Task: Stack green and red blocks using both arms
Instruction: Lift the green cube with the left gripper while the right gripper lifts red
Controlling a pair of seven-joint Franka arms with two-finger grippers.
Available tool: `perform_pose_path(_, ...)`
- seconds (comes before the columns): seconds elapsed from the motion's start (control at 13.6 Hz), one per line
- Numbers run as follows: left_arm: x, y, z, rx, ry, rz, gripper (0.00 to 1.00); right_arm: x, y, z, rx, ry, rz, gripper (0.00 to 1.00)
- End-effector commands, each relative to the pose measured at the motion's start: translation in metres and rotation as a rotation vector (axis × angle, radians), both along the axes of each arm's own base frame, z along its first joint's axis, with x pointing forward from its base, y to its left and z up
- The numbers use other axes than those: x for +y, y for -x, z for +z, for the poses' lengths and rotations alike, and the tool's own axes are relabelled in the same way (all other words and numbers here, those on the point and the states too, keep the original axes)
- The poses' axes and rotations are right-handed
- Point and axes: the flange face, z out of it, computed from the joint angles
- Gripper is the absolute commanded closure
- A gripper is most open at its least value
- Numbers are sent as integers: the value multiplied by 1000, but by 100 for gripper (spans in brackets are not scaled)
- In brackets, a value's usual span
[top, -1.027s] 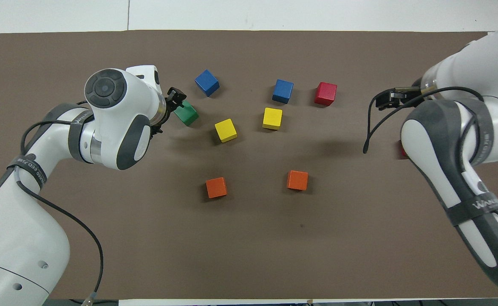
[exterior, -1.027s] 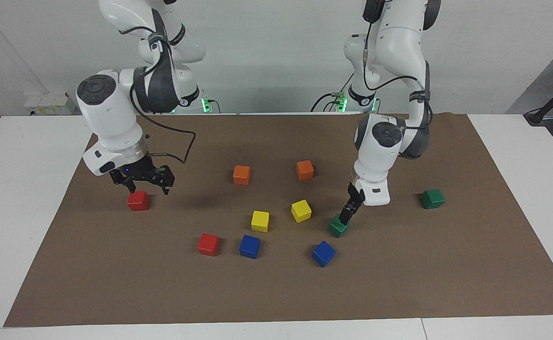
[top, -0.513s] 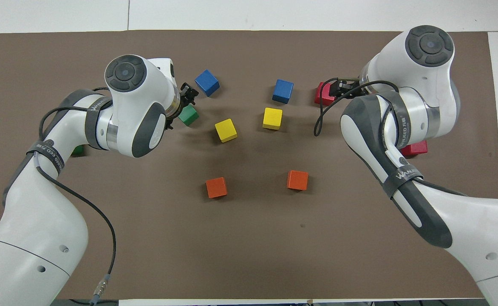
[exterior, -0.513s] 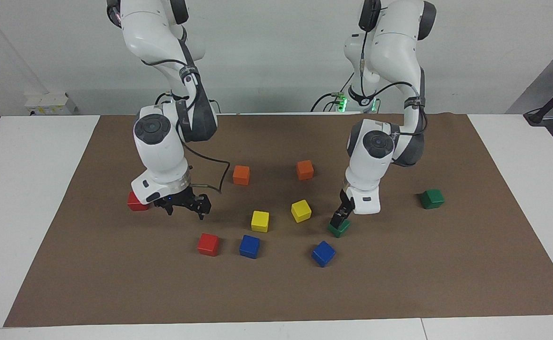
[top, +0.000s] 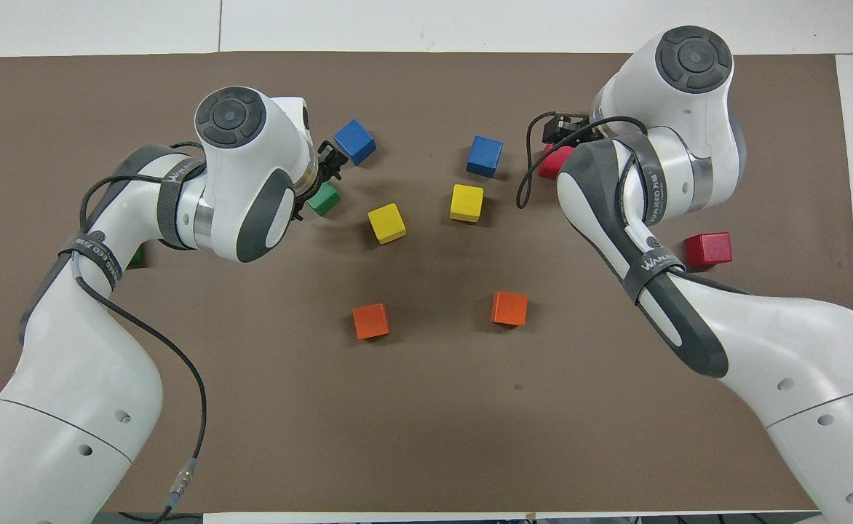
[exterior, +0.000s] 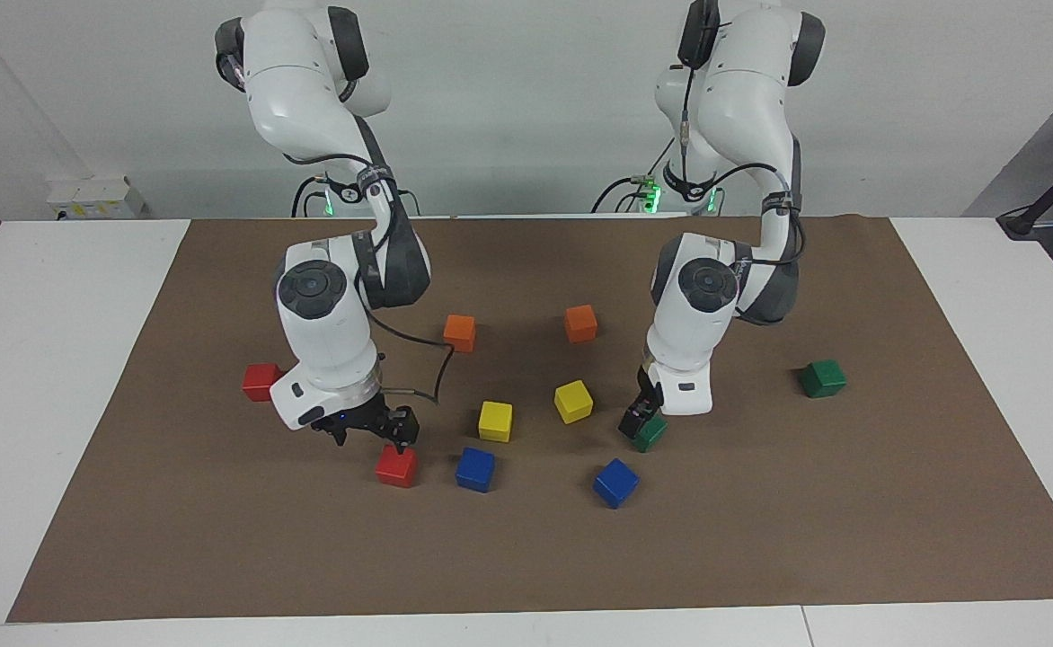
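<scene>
As both arms hung low over the counter [exterior: 86,539], we saw the right gripper [exterior: 367,435] directly above a red block [exterior: 397,466] and the left gripper [exterior: 636,420] over a green block [exterior: 651,433], jaws wide, holding nothing.

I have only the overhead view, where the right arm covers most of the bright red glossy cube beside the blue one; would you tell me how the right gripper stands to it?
Observer: The right gripper hangs low, directly over that red cube, jaws open.
Operator: Thank you. And the left gripper at the dark green cube?
Observer: The left gripper is down at the green cube, which rests on the brown mat, not lifted.
Operator: I see only a sliver of a second green cube under the left arm.
Observer: It lies alone toward the left arm's end of the table, nearer to the robots than the first.
</scene>
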Motion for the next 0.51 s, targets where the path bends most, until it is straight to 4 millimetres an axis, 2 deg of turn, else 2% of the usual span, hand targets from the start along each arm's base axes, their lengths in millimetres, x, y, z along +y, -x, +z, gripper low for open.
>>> perform_pose_path(0.0,0,-2,-9,-20,-3,8,1,20,-18,-4,-33,-15,-25,0)
perform_pose_path(0.15,0,2,-15,-13,-7,6,4,33,-22,-11,-40,-19,-21,0)
perform_pose_path(0.29,2,9,-24,-21,-5,3,7,36,-25,-12,-45,-21,-22,0)
perform_pose_path(0.44,2,12,-27,-19,-6,2,11,25,-26,-15,-41,-16,-34,0)
